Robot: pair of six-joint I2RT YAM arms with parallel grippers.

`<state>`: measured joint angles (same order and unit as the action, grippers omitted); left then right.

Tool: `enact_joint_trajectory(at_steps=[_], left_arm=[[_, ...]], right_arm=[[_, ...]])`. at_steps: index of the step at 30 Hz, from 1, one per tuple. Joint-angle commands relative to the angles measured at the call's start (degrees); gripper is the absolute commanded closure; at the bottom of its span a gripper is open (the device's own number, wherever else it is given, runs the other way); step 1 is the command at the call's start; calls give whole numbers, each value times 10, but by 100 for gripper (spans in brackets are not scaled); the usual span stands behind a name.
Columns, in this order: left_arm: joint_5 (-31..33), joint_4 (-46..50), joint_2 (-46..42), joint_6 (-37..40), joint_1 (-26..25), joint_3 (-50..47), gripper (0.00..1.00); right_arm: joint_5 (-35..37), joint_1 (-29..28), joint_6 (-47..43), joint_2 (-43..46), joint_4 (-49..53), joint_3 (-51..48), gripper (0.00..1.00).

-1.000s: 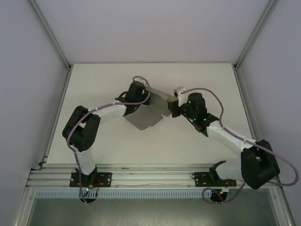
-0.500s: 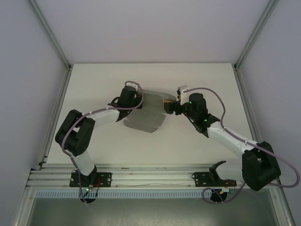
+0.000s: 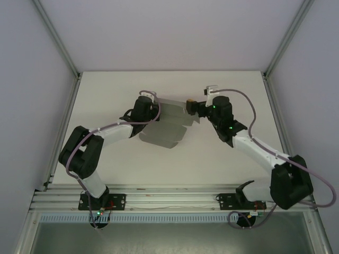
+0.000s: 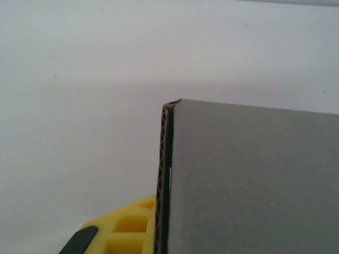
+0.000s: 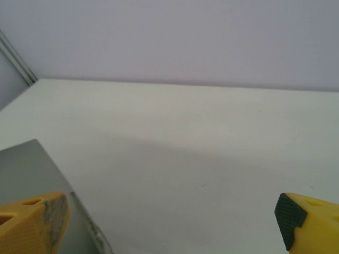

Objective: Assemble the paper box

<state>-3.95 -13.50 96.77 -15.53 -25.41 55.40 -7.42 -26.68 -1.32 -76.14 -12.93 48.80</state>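
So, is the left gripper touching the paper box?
Touching: the left gripper is shut on the paper box; left wrist view shows its finger against it.

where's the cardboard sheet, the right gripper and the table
cardboard sheet [image 4: 254, 180], left wrist view, on its flat grey face
right gripper [image 5: 170, 214], right wrist view, midway between its yellow fingertips
table [image 5: 201, 137], right wrist view, on bare white surface

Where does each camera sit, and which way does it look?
Top external: above and behind the arms, looking down on the table; both arms show, with the left gripper and the right gripper.
Left wrist: on the left arm, looking along the paper box clamped beside one yellow finger.
Right wrist: on the right arm, looking across the table to the back wall, between its open fingers.
Shared: all three show the paper box and the table.
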Motion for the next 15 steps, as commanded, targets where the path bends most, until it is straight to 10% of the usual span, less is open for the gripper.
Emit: enact_joint_trajectory(at_steps=[1,7,15], left_arm=[[13,-4,-12,-14,-2,1,100],[8,14,3,-30,-2,21,100],[-18,17,18,-50,-3,35,100]], right_arm=[[-13,1,-10,-34,12,12,0],[2,-27,-13,-98,-107,-2,0],[259,-93,21,-204,-296,24,0]])
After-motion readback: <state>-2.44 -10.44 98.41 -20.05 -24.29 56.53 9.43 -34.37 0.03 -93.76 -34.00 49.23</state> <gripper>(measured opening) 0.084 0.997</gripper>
